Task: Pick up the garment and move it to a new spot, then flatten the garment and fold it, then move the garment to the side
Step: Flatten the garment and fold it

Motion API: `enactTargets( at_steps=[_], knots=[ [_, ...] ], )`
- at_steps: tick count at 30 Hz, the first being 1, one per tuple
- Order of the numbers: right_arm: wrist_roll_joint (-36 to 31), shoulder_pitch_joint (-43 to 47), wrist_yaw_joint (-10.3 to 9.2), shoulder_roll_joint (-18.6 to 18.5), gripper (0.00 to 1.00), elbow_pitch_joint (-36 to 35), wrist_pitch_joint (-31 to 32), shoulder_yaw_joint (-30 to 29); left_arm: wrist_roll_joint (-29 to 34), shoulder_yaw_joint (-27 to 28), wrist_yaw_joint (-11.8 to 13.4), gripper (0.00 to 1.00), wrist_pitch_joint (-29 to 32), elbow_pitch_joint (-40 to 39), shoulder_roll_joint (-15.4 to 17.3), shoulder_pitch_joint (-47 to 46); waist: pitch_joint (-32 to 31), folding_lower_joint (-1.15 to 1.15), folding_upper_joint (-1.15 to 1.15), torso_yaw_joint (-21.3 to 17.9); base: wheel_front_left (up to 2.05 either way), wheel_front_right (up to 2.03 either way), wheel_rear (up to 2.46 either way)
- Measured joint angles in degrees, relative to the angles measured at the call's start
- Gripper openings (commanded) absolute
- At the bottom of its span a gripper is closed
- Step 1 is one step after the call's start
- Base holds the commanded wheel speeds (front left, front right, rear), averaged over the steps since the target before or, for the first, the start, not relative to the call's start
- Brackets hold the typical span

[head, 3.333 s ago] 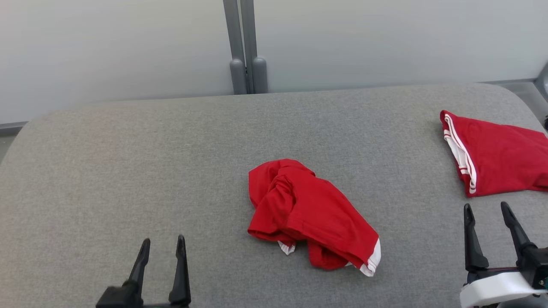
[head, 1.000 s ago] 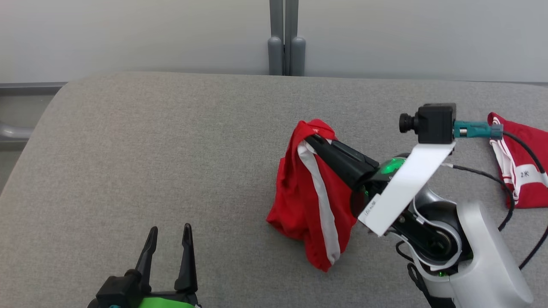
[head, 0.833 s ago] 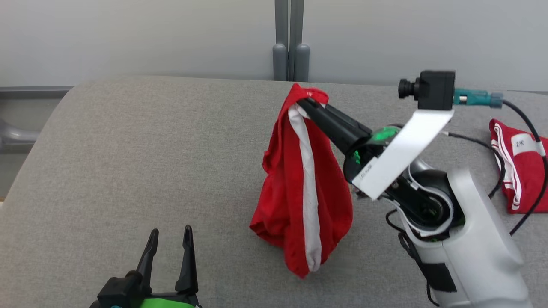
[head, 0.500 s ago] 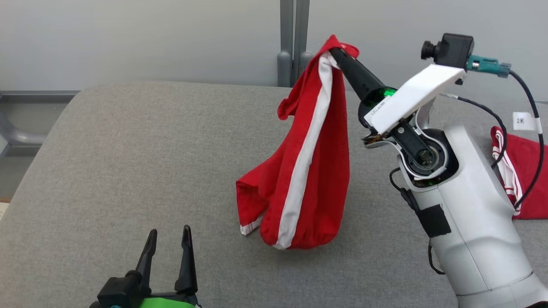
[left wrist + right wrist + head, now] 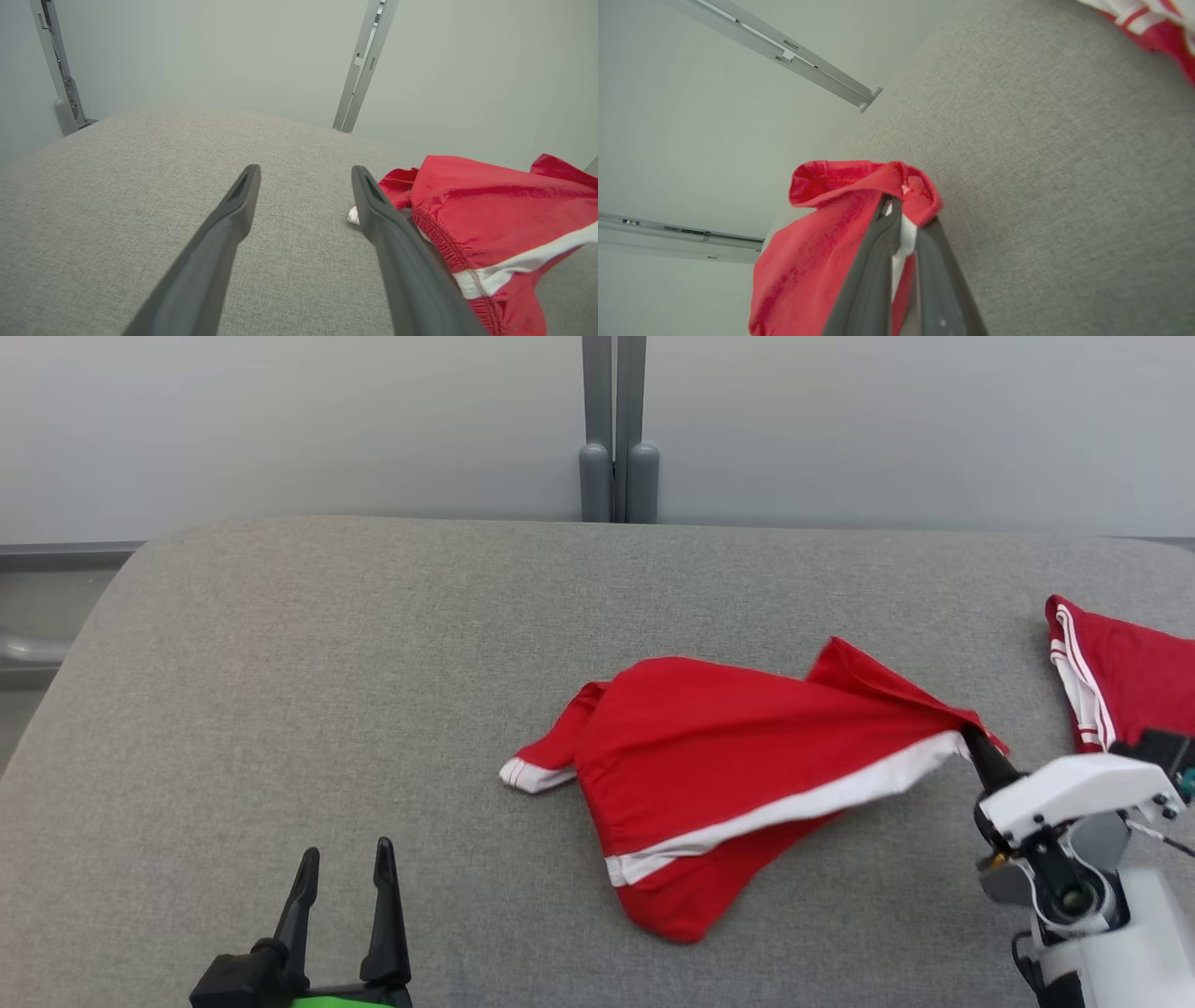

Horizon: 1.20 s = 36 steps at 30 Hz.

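Red garment [image 5: 738,775] gripped at one corner by the right gripper [image 5: 971,739].
The right jaws are clenched on the white-trimmed edge. The cloth is stretched away from the fingertips, and its far part is laid on the grey padded surface [image 5: 327,663]. The left gripper [image 5: 341,868] is held released and empty, with the garment beyond the outer side of its right finger. A second red garment [image 5: 1134,677] is seen near the right gripper.

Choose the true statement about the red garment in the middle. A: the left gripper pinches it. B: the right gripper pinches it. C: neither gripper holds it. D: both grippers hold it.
B: the right gripper is shut on the red garment at its white-striped edge; the left gripper stands open, apart from it.
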Motion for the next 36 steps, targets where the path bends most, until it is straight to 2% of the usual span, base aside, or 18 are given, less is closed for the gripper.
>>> enactTargets(
  at_steps=[4,11,13,14,15,20,23,26,36],
  knots=[
    [-3.1,4.1,0.0,-0.1,0.0,2.7,0.4,-3.6,0.2,0.6,-0.5,1.0,0.0,0.3,0.0,-0.1,0.8,0.0,0.0,-1.1,0.0,0.0,0.0],
    [-4.8,4.0,0.01,0.0,0.0,10.1,-2.3,-2.3,0.3,0.3,-1.0,1.0,0.0,1.1,0.0,-0.5,1.7,0.0,0.0,-3.5,0.0,0.0,0.0],
    [-5.8,3.7,0.01,0.0,0.36,11.0,-3.2,-1.7,0.4,0.2,-1.0,1.0,0.0,1.2,0.0,-0.7,1.7,0.0,0.0,-3.9,0.0,0.0,0.0],
    [-6.6,3.6,0.01,0.0,0.48,10.9,-3.3,-1.1,0.4,0.2,-1.0,1.0,0.0,1.3,0.0,-0.7,1.7,0.0,0.0,-4.0,0.0,0.0,0.0],
    [-7.6,3.6,0.01,0.0,1.0,10.5,-3.7,-0.5,0.4,0.2,-1.0,1.0,0.0,1.3,0.0,-0.7,1.7,0.0,0.0,-4.0,0.0,0.0,0.0],
    [-11.7,5.4,0.01,-0.3,1.0,5.4,-5.3,0.9,0.6,0.3,-1.3,1.0,0.0,1.5,0.0,-0.7,1.4,0.0,0.0,-4.0,0.0,0.0,0.0],
    [-14.6,8.3,0.02,-2.2,1.0,1.3,-6.3,2.9,0.6,0.5,-1.3,1.0,0.0,1.6,0.0,-0.5,0.9,0.0,0.0,-4.0,0.0,0.0,0.0],
    [-20.8,11.8,0.01,-6.5,1.0,-2.7,-10.5,4.5,0.6,0.7,-1.3,1.0,0.0,1.6,0.0,0.2,0.3,0.0,0.0,-3.9,0.0,0.0,0.0],
    [-33.5,16.5,0.04,-10.2,1.0,-13.7,-25.0,5.3,1.1,1.6,-1.2,1.0,0.0,0.9,0.0,1.5,-0.9,0.0,0.0,-4.1,0.0,0.0,0.0]
  ],
)
